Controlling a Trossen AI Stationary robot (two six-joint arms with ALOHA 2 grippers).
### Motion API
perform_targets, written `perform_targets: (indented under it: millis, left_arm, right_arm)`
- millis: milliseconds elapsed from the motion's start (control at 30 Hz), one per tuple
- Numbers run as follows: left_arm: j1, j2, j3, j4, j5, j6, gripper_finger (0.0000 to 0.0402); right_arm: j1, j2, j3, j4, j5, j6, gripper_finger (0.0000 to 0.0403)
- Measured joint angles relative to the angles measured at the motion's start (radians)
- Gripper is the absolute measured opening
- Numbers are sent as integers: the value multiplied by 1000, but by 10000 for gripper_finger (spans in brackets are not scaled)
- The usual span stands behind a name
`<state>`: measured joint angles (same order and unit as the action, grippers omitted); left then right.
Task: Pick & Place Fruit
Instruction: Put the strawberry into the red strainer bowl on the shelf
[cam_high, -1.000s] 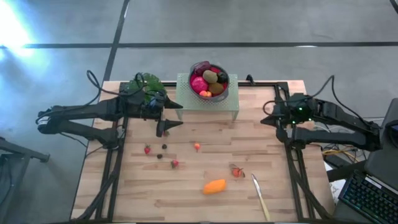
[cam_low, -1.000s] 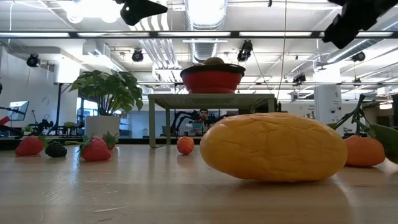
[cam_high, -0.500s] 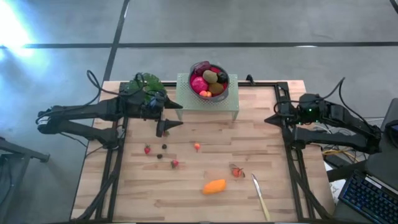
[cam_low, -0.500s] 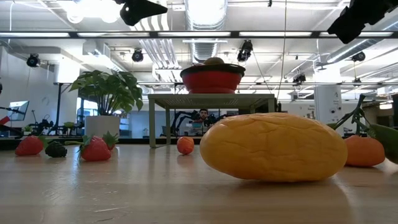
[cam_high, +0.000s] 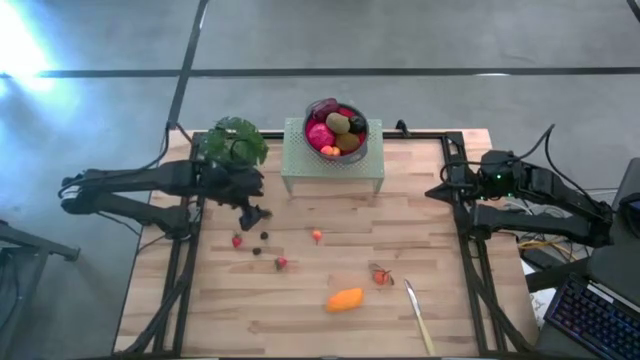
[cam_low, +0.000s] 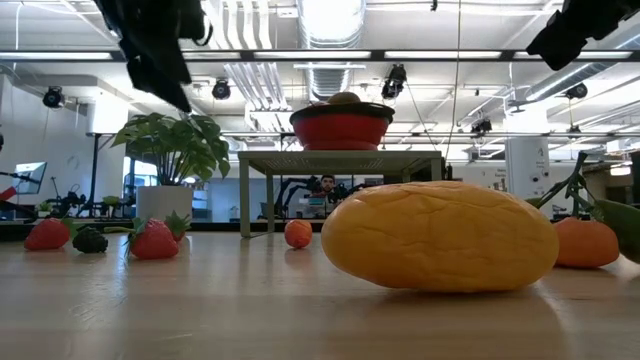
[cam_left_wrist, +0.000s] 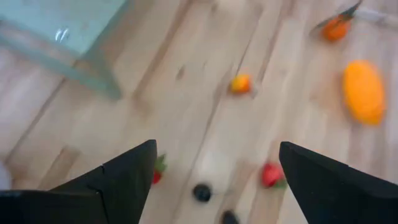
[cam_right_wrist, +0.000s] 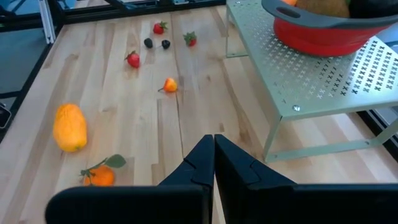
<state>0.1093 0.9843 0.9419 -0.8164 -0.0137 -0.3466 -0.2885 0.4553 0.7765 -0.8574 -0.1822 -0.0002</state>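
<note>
Loose fruit lies on the wooden table: three strawberries (cam_high: 237, 240) (cam_high: 281, 263), two dark berries (cam_high: 264, 236), a small orange piece (cam_high: 317, 236), a leafed orange (cam_high: 381, 276) and an orange oval (cam_high: 345, 299). More fruit fills the red bowl (cam_high: 337, 128) on the green perforated stand (cam_high: 300, 160). My left gripper (cam_high: 256, 213) hangs open above the berries, tipped downward; in the left wrist view its gap (cam_left_wrist: 217, 149) frames a dark berry (cam_left_wrist: 201, 192) and a strawberry (cam_left_wrist: 271, 175). My right gripper (cam_right_wrist: 214, 149) is shut, held high at the table's right edge.
A leafy potted plant (cam_high: 232, 143) stands at the far left, close behind my left arm. A slim pale utensil (cam_high: 418, 315) lies near the front right. The stand's legs (cam_left_wrist: 93, 62) rise just beyond the berries. Bare wood lies in the middle and at the near left.
My left gripper has tipped from nearly level to pointing steeply down and has sunk toward the berries, staying open. The fruit has kept its place.
</note>
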Motion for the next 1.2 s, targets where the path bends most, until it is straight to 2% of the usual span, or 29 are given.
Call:
perform_targets:
  millis: [167,433,667,933,1200]
  left_arm:
    - [0,51,-10,-22,-45,14,344]
    - [-2,250,-78,-13,-45,132,344]
    - [0,386,-76,-12,-70,175,344]
    - [2,440,-79,33,-156,181,344]
    - [25,440,-90,66,-163,192,344]
  right_arm:
    - [0,0,0,0,0,0,8]
    - [0,0,0,0,0,0,8]
    - [0,-1,0,0,0,0,8]
    - [0,-1,0,0,0,0,8]
    - [0,-1,0,0,0,0,8]
